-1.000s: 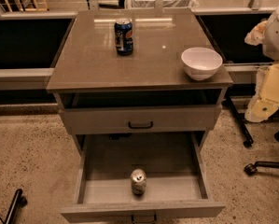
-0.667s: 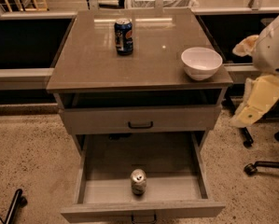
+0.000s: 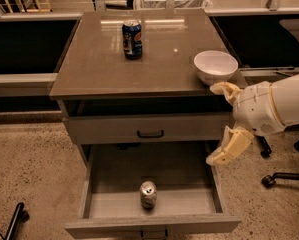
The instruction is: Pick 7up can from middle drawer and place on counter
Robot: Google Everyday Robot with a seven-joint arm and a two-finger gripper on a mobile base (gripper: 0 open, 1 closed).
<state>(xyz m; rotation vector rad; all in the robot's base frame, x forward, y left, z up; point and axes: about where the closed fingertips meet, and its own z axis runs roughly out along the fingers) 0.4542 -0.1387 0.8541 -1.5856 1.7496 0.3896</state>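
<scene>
silvery 7up can [image 3: 148,194] upright in middle drawer [image 3: 120,176]; hand [image 3: 214,124] wide open, empty, beside counter [image 3: 99,59]

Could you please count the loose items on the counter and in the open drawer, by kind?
Cans: 2, the dark blue can on the counter and the 7up can in the middle drawer.
Bowls: 1, the white bowl on the counter.
Total: 3.
The tool hangs open beside the cabinet.

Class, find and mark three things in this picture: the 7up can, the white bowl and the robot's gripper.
7up can [image 3: 148,196]: camera view, middle of its side.
white bowl [image 3: 215,77]: camera view, front outer wall.
gripper [image 3: 213,124]: camera view, midway between its open jaws, by the right side of the middle drawer [image 3: 119,174].
</scene>
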